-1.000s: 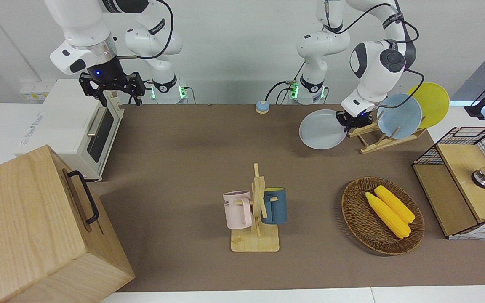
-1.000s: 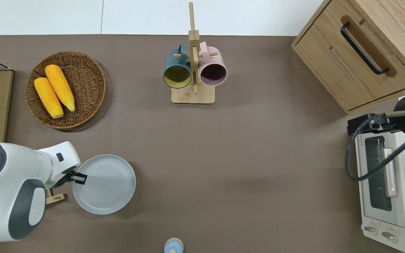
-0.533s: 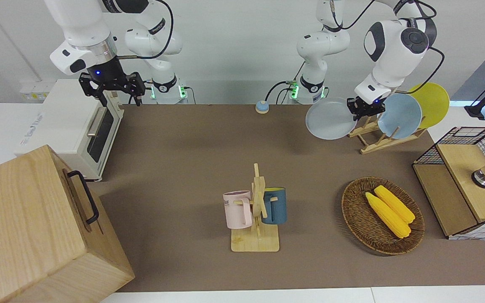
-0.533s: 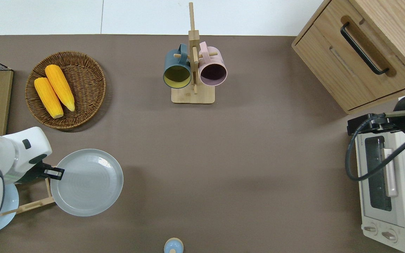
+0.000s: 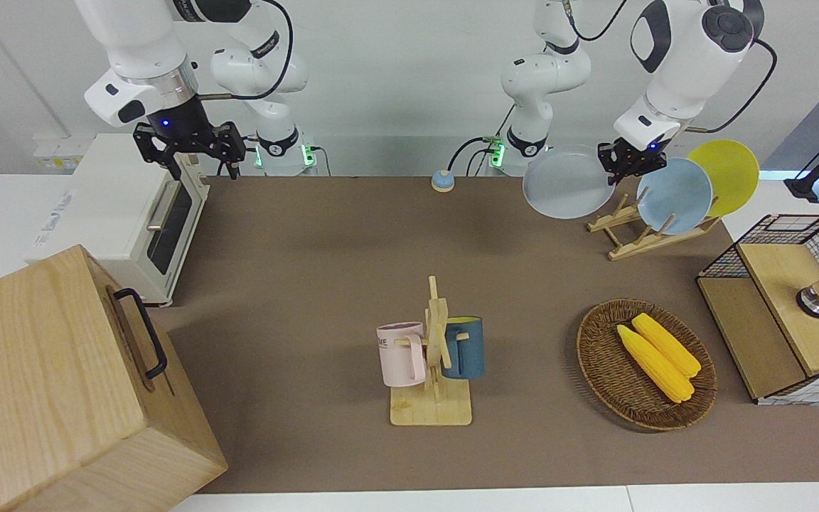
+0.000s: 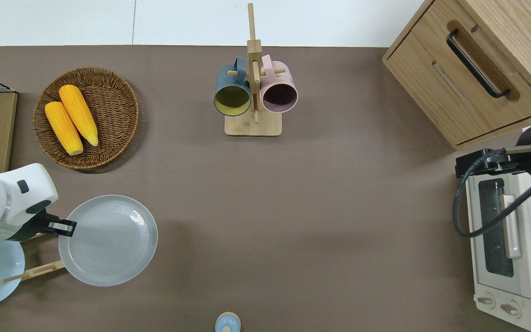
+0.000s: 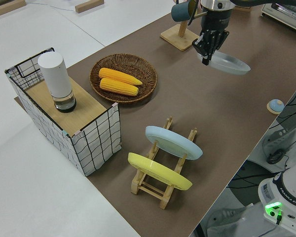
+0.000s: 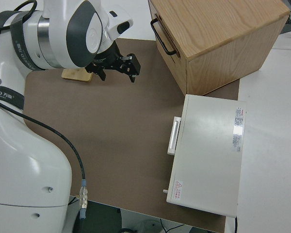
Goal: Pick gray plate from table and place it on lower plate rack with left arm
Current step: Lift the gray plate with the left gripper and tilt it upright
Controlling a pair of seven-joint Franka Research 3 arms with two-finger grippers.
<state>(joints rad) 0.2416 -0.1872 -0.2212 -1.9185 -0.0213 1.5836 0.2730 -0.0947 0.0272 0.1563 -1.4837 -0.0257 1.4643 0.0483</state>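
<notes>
Higher now than a second ago, the left gripper [image 5: 625, 161] pinches the gray plate [image 5: 565, 186] by its rim — three plates in all, two racked — right arm parked.

Two corn cobs [image 5: 658, 355] lie in a wicker basket [image 5: 598, 370].

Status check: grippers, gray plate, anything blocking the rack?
Left gripper shut on gray plate, airborne beside the rack. Right arm parked. Blue plate and yellow plate fill two of the rack's slots; space beside the blue plate free.
</notes>
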